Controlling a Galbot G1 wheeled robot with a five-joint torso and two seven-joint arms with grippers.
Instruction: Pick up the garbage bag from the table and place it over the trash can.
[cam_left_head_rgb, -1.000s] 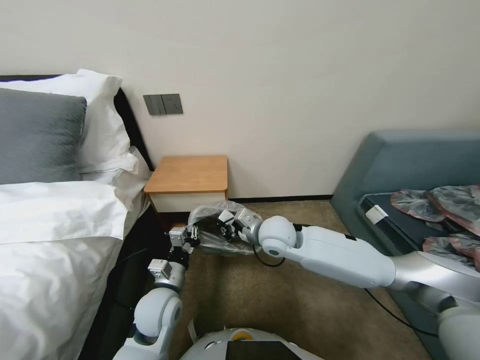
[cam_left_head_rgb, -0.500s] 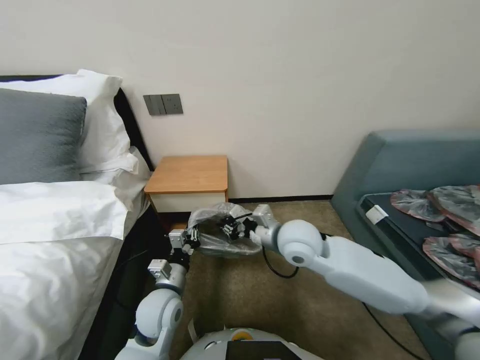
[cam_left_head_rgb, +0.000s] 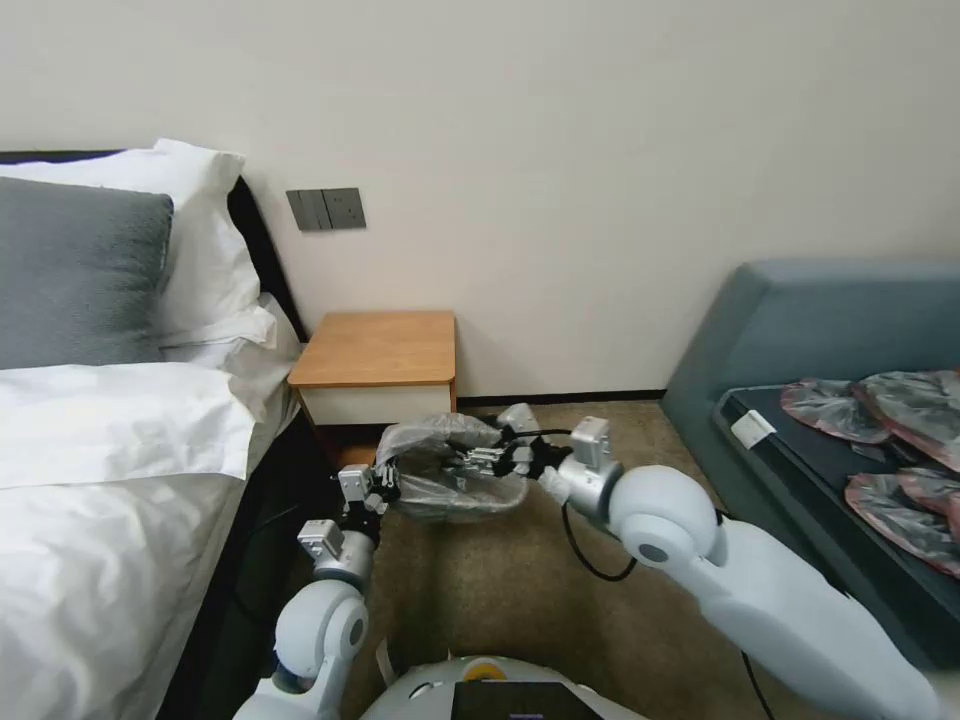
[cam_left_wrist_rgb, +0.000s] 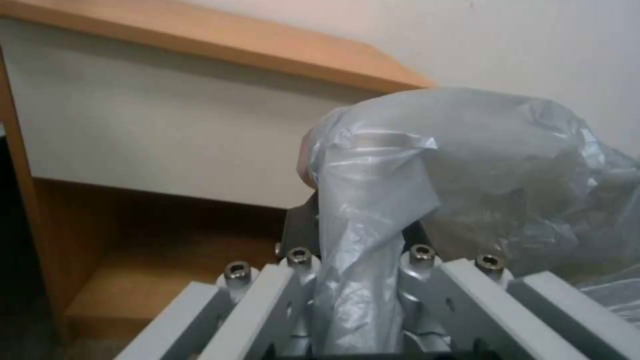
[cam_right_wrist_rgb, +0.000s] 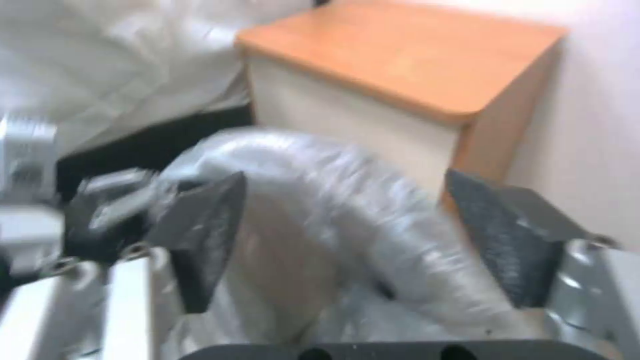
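Garbage bag (cam_left_head_rgb: 445, 470): thin, crinkly, see-through grey plastic. It sits low on the floor in front of the surface, open at the top like a round bowl. In the left wrist view the bag (cam_left_wrist_rgb: 427, 170) has shiny folds and creases.
Trash can: mostly hidden under the bag. A pale shape shows through the plastic, but its edges are hard to make out.
Surface (cam_left_head_rgb: 378, 347): a small wooden nightstand with a smooth orange-brown top, a flat white drawer front and an open lower shelf. Its top is bare.
Left claw (cam_left_head_rgb: 383, 483): at the bag's side nearest the bed. It is pinching a bunched strip of the plastic, which runs down between its metal fingers (cam_left_wrist_rgb: 297, 280).
Right claw (cam_left_head_rgb: 480, 462): at the bag's other side, reaching in over the top. Its two dark rough pads (cam_right_wrist_rgb: 503, 235) are spread wide apart, with the bag between them, and they do not press it.
Hard to see: the right wrist view is smeared, so the bag's edge is not clear there. The pink rim cannot be made out.
Carpet (cam_left_head_rgb: 560, 600): brown and flat under the bag.
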